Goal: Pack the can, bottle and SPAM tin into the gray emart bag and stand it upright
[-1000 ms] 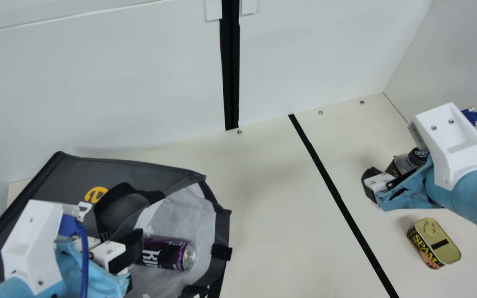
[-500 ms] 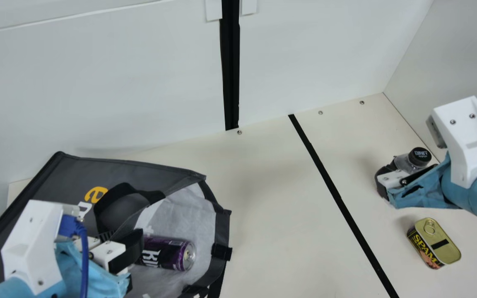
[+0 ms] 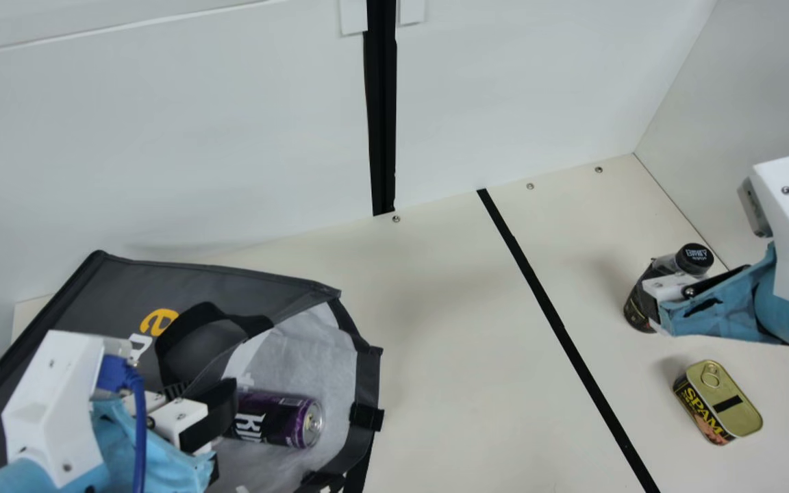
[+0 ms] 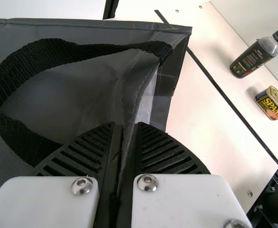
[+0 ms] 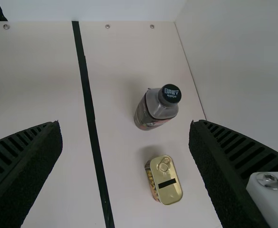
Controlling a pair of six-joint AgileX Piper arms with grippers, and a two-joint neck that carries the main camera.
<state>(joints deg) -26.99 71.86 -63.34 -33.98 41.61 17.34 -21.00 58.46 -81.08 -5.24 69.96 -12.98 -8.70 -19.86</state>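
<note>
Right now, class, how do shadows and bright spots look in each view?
Main view: soft shadows left of the black-capped, dark-labelled plastic bottle and gold-lidded SPAM tin; left wrist view: cream table nearly white near its far edge, glints on silver metal screws; right wrist view: faint shadows beside both containers.

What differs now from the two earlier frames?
The right claw has moved toward the main view's right, uncovering more of the bottle. No grasp visibly changed. The bottle, SPAM tin, can, gray emart bag and left claw stayed put.
</note>
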